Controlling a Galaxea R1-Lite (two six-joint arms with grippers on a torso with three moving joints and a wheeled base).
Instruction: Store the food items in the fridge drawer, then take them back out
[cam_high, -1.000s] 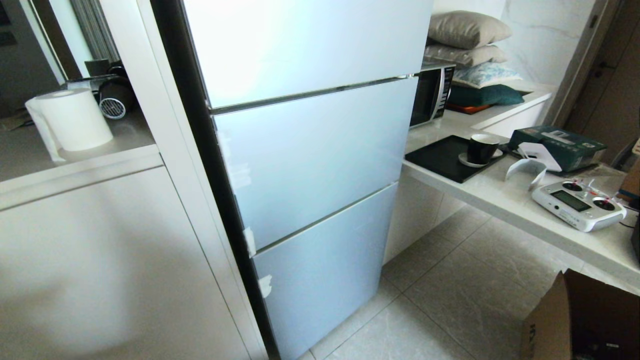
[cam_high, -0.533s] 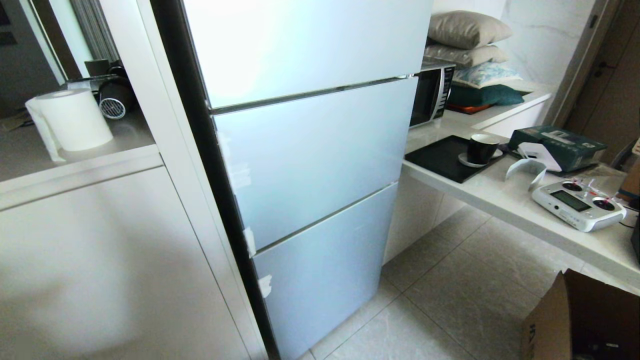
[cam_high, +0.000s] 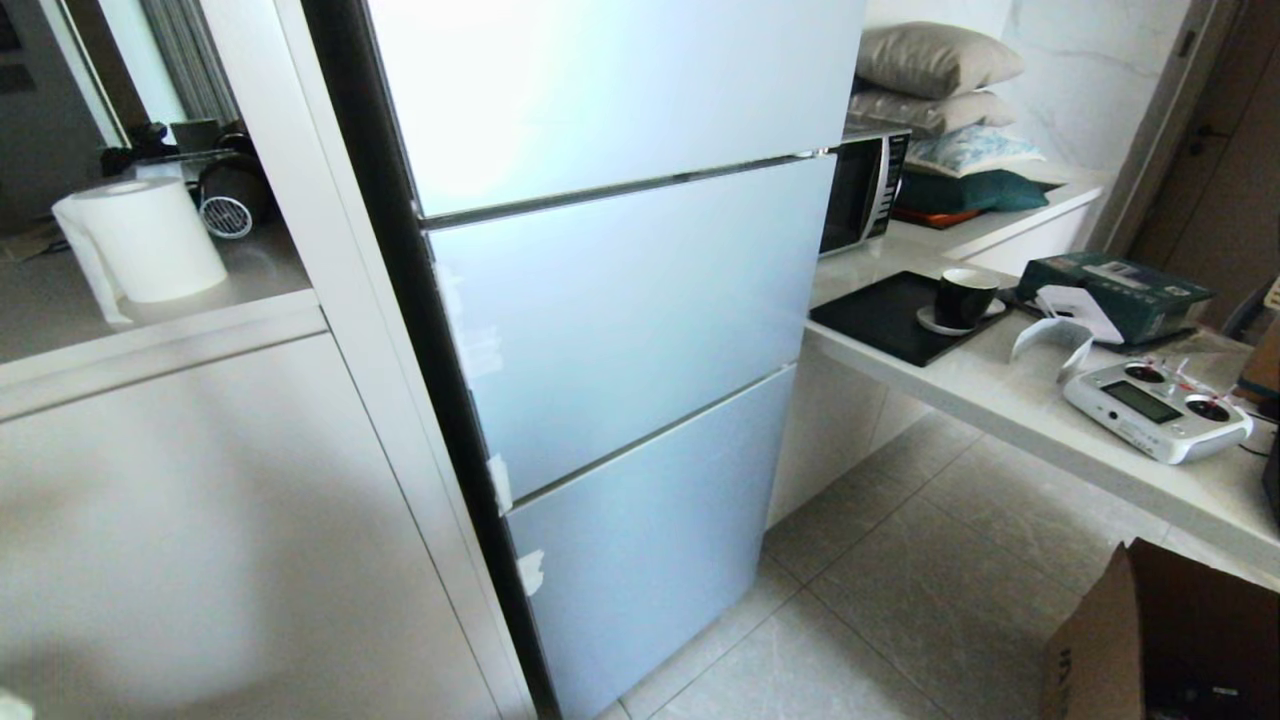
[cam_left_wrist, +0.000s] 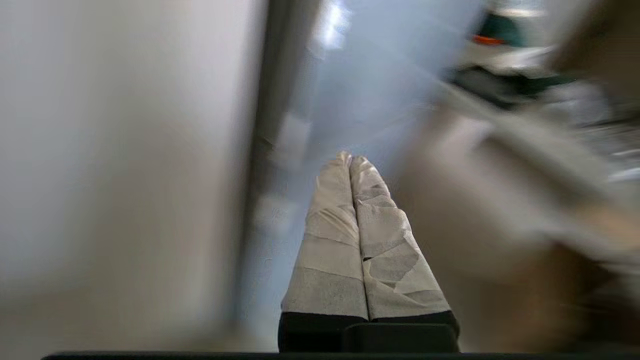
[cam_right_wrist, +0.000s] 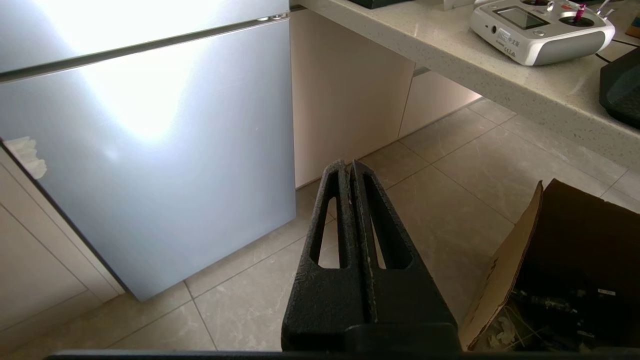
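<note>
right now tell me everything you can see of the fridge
The fridge is tall, with three stacked pale blue-grey glossy fronts split by thin dark seams, all shut. Its left edge is a dark strip against a white cabinet; white tape scraps sit on that edge of the lower fronts. It stands on the tiled floor, with a counter to its right. Glare lights the top front. No drawer or food shows.

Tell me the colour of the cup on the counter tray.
Black cup, on a white saucer; clearest in the head view.
</note>
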